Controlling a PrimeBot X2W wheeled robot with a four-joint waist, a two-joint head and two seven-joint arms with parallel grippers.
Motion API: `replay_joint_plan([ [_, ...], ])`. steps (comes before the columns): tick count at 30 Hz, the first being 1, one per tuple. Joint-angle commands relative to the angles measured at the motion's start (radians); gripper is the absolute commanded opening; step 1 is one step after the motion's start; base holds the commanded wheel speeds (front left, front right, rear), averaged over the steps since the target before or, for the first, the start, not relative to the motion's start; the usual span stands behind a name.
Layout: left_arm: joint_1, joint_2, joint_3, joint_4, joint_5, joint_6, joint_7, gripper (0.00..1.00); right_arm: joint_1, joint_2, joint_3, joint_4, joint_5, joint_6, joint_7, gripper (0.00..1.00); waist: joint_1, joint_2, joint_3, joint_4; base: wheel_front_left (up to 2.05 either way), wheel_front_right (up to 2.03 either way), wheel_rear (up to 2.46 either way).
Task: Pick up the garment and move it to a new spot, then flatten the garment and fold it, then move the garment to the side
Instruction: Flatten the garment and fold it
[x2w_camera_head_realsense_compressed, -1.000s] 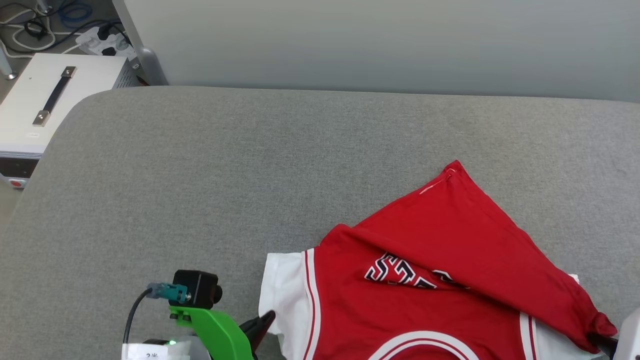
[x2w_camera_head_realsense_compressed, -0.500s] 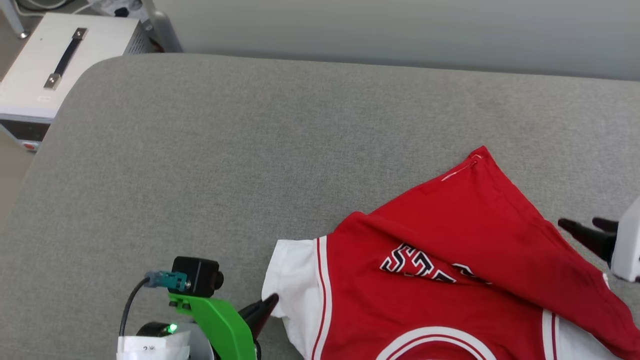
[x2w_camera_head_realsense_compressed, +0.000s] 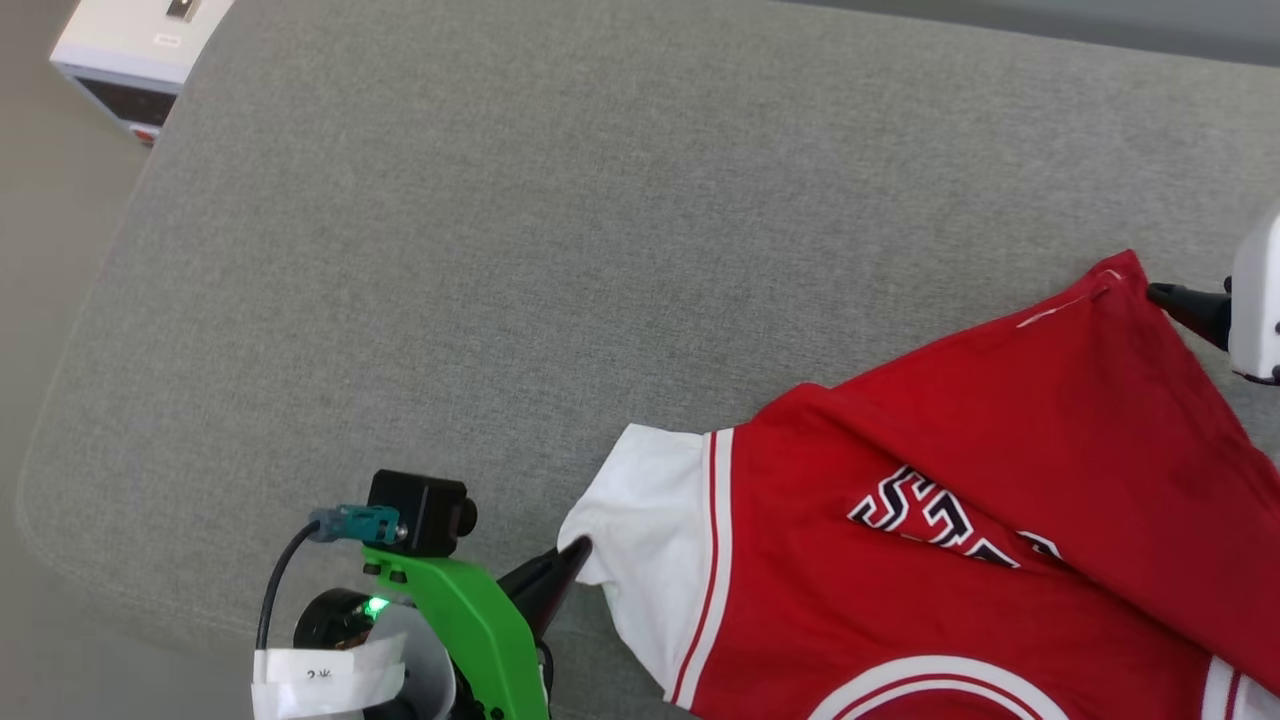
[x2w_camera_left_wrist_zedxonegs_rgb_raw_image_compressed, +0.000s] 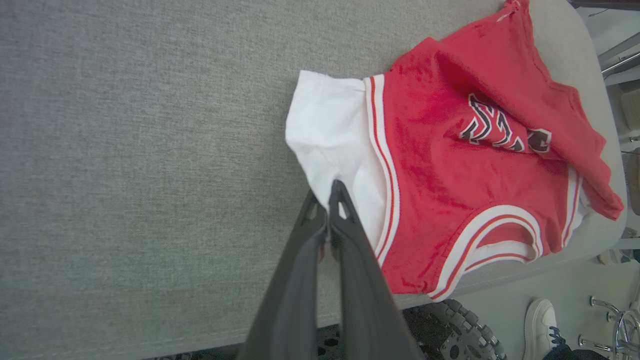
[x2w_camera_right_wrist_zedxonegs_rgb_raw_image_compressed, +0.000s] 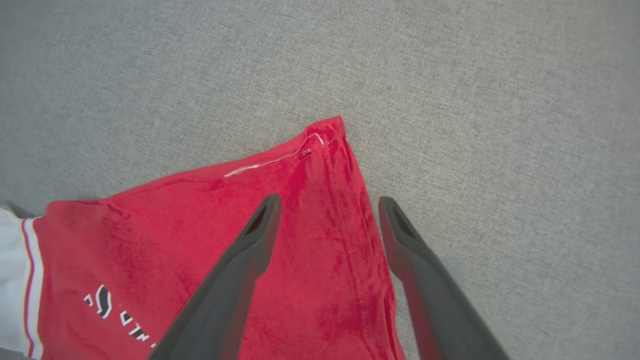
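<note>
The garment (x2w_camera_head_realsense_compressed: 960, 430) is a red jersey T-shirt with white sleeves, lying rumpled on the grey cushion at the lower right of the head view; a folded-over red flap covers part of the chest lettering. My left gripper (x2w_camera_head_realsense_compressed: 575, 550) is shut on the edge of its white sleeve (x2w_camera_left_wrist_zedxonegs_rgb_raw_image_compressed: 325, 130), as the left wrist view shows with the left gripper (x2w_camera_left_wrist_zedxonegs_rgb_raw_image_compressed: 332, 192) pinching the cloth. My right gripper (x2w_camera_right_wrist_zedxonegs_rgb_raw_image_compressed: 327, 205) is open, its two fingers straddling the red corner (x2w_camera_right_wrist_zedxonegs_rgb_raw_image_compressed: 330, 132) of the flap from above. In the head view the right gripper (x2w_camera_head_realsense_compressed: 1175, 300) sits beside that corner.
The grey cushioned surface (x2w_camera_head_realsense_compressed: 500, 250) stretches wide to the left and far side of the garment. A white box (x2w_camera_head_realsense_compressed: 130, 40) stands on the floor past the top left corner. In the left wrist view a studded wheel (x2w_camera_left_wrist_zedxonegs_rgb_raw_image_compressed: 450, 335) and a person's white shoe (x2w_camera_left_wrist_zedxonegs_rgb_raw_image_compressed: 542, 325) lie below the cushion's edge.
The camera has tilted and turned, shifting the whole scene. My right gripper let go of the garment's lower right end, opened, and moved up to the flap's far corner. The left grip holds.
</note>
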Motion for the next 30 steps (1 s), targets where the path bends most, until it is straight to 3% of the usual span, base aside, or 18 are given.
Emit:
replay_joint_plan([
  [1, -0.024, -0.01, -0.002, 0.0, 0.003, -0.011, -0.01, 0.0, -0.03, -0.012, 0.015, 0.023, -0.013, -0.001, 0.005, 1.0, 0.0, -0.0001, 0.076, 0.071, 0.0, 0.0, 0.0],
  [9, -0.05, -0.028, -0.014, 0.021, 0.007, -0.028, -0.026, 0.0, -0.093, -0.054, 0.08, 0.128, -0.032, -0.001, 0.001, 1.0, 0.0, -0.0001, 0.121, 0.112, 0.0, 0.0, 0.0],
  [19, -0.057, -0.04, -0.02, 0.045, -0.003, -0.038, -0.037, 0.0, -0.06, -0.092, 0.163, 0.19, -0.014, -0.001, 0.023, 1.0, 0.0, -0.0001, 0.138, 0.131, 0.0, 0.0, 0.0],
  [20, -0.057, -0.041, -0.02, 0.046, -0.004, -0.038, -0.038, 0.0, -0.054, -0.092, 0.169, 0.192, -0.009, -0.001, 0.032, 0.45, 0.0, -0.0001, 0.138, 0.131, 0.0, 0.0, 0.0],
  [21, -0.058, -0.041, -0.02, 0.048, -0.004, -0.038, -0.038, 0.0, -0.048, -0.095, 0.176, 0.19, -0.003, -0.001, 0.036, 0.0, 0.0, -0.0001, 0.138, 0.132, 0.0, 0.0, 0.0],
  [30, -0.068, -0.039, -0.001, 0.067, -0.008, -0.039, -0.058, 0.0, -0.067, -0.084, 0.163, 0.198, 0.013, -0.001, -0.076, 0.0, 0.0, -0.0001, 0.099, 0.111, 0.0, 0.0, 0.0],
])
